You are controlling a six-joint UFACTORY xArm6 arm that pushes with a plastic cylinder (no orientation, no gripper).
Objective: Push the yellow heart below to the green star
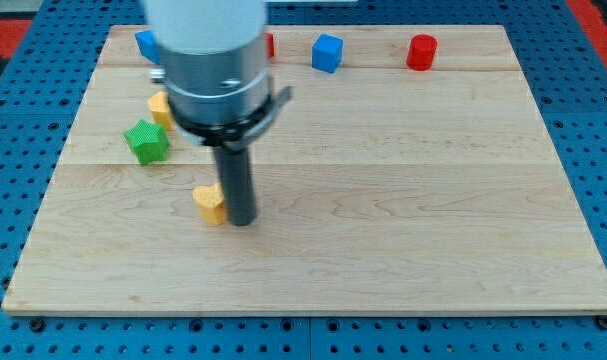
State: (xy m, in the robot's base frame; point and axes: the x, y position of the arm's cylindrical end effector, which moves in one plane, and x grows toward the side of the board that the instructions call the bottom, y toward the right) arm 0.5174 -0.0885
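The yellow heart (210,203) lies on the wooden board (383,200), left of centre. My tip (241,221) stands right against its right side. The green star (146,140) sits up and to the left of the heart, near the board's left edge. The arm's grey body hides part of the board above the tip.
A second yellow block (159,106) lies just above the green star, partly hidden by the arm. Along the view's top are a blue block (146,43) at the left, a red block (269,45) mostly hidden by the arm, a blue cube (326,52) and a red cylinder (421,51).
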